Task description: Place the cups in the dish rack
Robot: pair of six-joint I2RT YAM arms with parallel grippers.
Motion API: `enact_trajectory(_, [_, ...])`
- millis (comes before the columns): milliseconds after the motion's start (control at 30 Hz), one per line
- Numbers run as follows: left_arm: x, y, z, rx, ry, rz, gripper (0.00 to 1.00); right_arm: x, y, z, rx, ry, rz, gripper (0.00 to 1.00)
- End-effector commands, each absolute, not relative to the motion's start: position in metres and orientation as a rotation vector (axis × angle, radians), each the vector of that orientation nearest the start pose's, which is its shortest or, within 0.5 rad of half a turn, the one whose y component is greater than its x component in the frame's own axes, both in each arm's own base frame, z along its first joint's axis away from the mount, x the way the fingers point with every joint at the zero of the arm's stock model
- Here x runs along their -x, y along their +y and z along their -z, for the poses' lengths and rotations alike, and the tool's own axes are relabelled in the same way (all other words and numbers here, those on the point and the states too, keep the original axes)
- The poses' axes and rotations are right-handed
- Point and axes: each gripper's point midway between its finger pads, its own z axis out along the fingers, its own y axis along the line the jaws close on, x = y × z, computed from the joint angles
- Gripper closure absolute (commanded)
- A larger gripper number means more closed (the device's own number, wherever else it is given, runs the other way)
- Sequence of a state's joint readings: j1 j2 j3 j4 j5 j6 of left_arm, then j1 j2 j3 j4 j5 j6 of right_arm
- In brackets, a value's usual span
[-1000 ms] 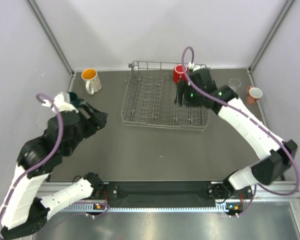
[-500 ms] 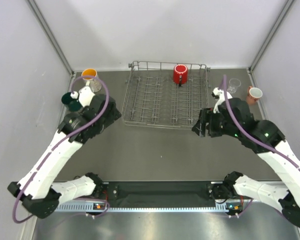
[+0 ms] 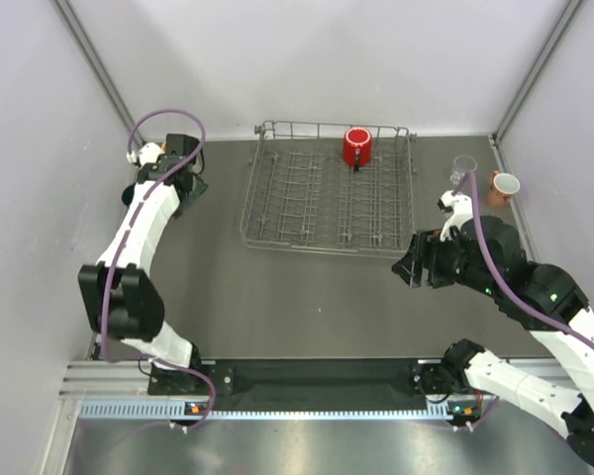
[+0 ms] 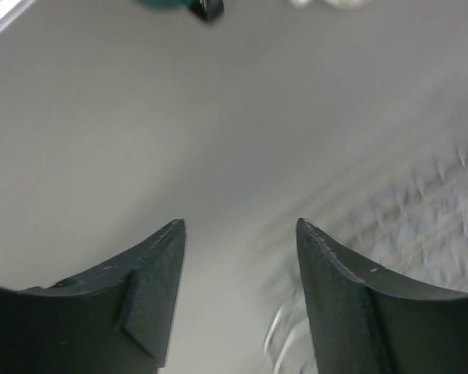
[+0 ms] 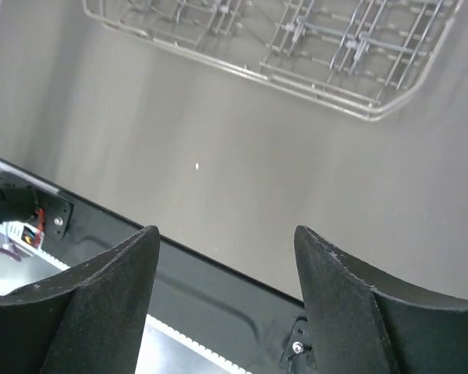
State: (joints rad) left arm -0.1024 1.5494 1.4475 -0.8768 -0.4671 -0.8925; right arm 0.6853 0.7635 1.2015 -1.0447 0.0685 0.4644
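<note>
Both claws spread, nothing pinched
View from your left gripper [image 4: 240, 226] is smeared, dark green mug [image 4: 160, 3] cut off up top; right gripper [image 5: 226, 234] hangs near the dish rack [image 3: 297, 188], red mug [image 3: 356, 146] inside.

From where I stand I count one wire dish rack [image 3: 277, 188] and two robot arms, the left arm [image 3: 144, 223] and the right arm [image 3: 520, 282]. Three cups show plainly: one red mug [image 3: 356, 146], one clear glass [image 3: 464, 166] and one salmon-pink mug [image 3: 502, 185]. A fourth, one dark green mug [image 4: 162, 3], is only a sliver at the top edge of the left wrist view.
</note>
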Motion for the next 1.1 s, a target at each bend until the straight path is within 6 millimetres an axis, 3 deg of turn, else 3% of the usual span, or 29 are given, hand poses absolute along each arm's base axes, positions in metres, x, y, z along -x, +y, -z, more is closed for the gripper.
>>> enact_trajectory(0, [-0.426,0.041,-0.199,1.134,2.048,-0.145,0.37,-0.158,0.143,-0.276,0.213,2.221,-0.602,0.30])
enact_trajectory(33, [-0.438,0.059,-0.189,1.169,2.033,-0.164,0.39,-0.157,0.143,-0.270,0.212,2.232,-0.598,0.30])
enact_trajectory(133, [-0.459,0.087,-0.173,1.164,2.028,-0.242,0.43,-0.155,0.138,-0.262,0.191,2.240,-0.583,0.30])
enact_trajectory(300, [-0.489,0.125,-0.144,1.202,2.074,-0.291,0.50,-0.152,0.132,-0.257,0.131,2.245,-0.576,0.30])
enact_trajectory(400, [-0.502,0.138,-0.141,1.200,2.054,-0.285,0.53,-0.154,0.130,-0.254,0.106,2.260,-0.557,0.30])
enact_trajectory(600, [-0.505,0.151,-0.122,1.288,2.039,-0.307,0.52,-0.158,0.126,-0.252,0.046,2.261,-0.530,0.30])
enact_trajectory(767, [-0.512,0.150,-0.108,1.305,2.060,-0.295,0.52,-0.163,0.127,-0.253,0.044,2.264,-0.513,0.30])
enact_trajectory(1067, [-0.493,0.143,-0.100,1.395,2.054,-0.301,0.54,-0.167,0.128,-0.255,0.008,2.262,-0.511,0.30])
